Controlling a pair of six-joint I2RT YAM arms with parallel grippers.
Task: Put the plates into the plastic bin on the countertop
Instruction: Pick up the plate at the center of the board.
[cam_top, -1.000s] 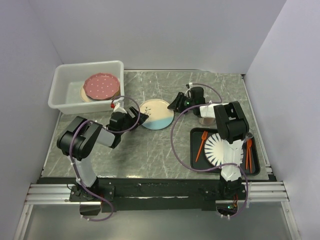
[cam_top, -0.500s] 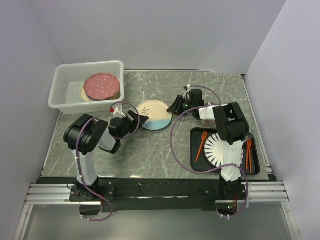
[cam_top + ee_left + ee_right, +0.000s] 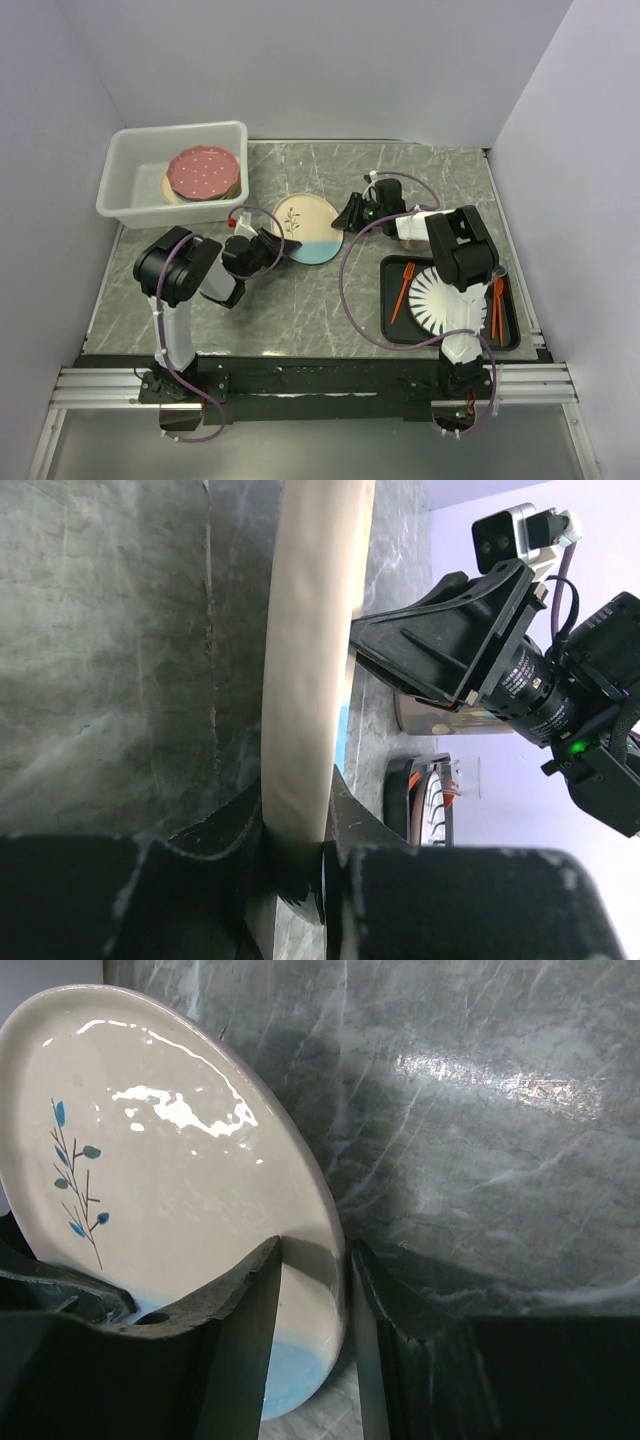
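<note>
Plate point(image 3: 308, 217), cream with a blue edge, sits tilted between the two grippers over the countertop point(image 3: 300, 290). The left gripper point(image 3: 295, 820) pinches one rim. The right gripper point(image 3: 315, 1255) straddles the opposite rim, though whether it is clamped is unclear.

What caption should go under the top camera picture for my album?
Left pincer grips and right pincer straddles one cream plate over the countertop; the plastic bin holds other plates.

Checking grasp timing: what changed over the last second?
The left fingers moved right and closed on the near-left rim of the white round plate with blue sprig; the right fingers stayed nearly in place, straddling its opposite rim. Translucent white plastic bin and black rectangular tray unchanged.
</note>
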